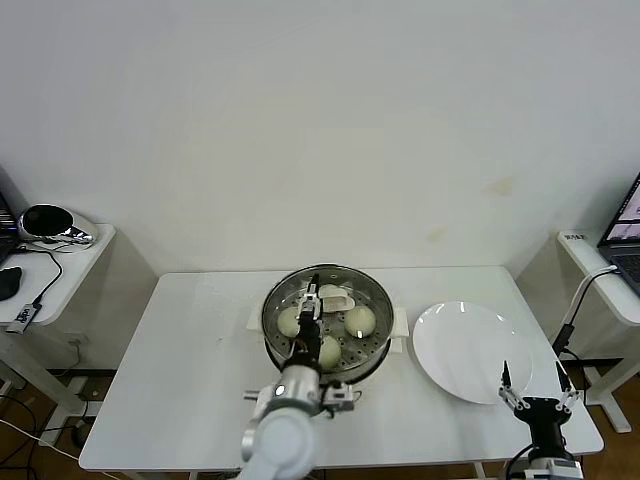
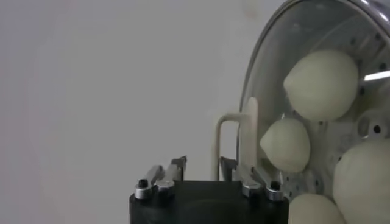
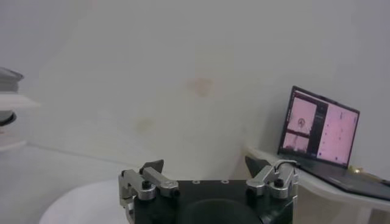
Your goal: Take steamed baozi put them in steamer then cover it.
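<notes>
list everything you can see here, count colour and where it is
steamed baozi: four, cream-white, on the perforated tray inside the steamer
steamer: one, shiny steel, middle of the table
cover: one, clear glass with cream-white bar handle, on the steamer over the buns
plate: one, white, bare, right of the steamer
table: one, white, under everything
laptop: one, screen lit pink, on the side shelf at right
side table: one, white, far left, carrying a dark rounded device
left gripper: one, black and silver, open, at the cover's handle
right gripper: one, black and silver, open, near edge of the table beside the plate
</notes>
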Controlling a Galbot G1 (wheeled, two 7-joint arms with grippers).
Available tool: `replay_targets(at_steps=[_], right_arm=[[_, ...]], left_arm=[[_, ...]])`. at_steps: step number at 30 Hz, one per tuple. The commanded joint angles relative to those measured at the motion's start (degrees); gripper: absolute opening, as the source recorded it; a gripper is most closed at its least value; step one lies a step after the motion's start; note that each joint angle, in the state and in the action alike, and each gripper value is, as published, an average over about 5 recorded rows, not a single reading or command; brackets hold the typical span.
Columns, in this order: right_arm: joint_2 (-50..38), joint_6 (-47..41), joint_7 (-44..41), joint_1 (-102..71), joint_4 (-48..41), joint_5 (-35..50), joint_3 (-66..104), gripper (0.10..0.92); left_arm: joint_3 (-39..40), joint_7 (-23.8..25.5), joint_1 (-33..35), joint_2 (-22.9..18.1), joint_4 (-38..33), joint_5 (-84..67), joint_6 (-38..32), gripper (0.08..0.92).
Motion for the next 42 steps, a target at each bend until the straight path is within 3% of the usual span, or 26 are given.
replay_targets(at_steps=[1,4,6,13,21,42], right_arm=[[-0.41,0.36,-1.04,0.2,-1.07,0.44,-1.02,0.823],[-0.83,0.45,-1.83,0.14,-1.53,1.26,-2.26,0.823],[-1.1,0.44,-1.96,0.22,-1.89,1.6,-3.05,0.823],[-1.6,0.42,-2.4,-0.48,-1.13,1.92,-4.09,0.823],[-3.75,-0.11,-5.76,-3.04,0.55,7.22,-4.32,0.823],[-6.63,-4.85,-9.02,-9.42,3.81,11.3,-10.36,0.823]], left_arm=[[-18.64,-19.56,26.29,7.16,-19.04,-45.2,-21.11,0.641],[-30.33,-25.19,32.55,6.51,-17.82,-66.82,-30.31,0.736],[-34.48,-27.16,35.03,6.41,-16.4,-73.17,-33.03,0.785],[-36.37,-27.87,41.35,5.3,-15.53,-82.98,-39.02,0.822],[-39.83,-25.74,43.58,5.3,-17.06,-100.86,-32.39,0.823],[-39.13,-18.01,45.0,4.85,-8.72,-98.1,-34.15,0.823]])
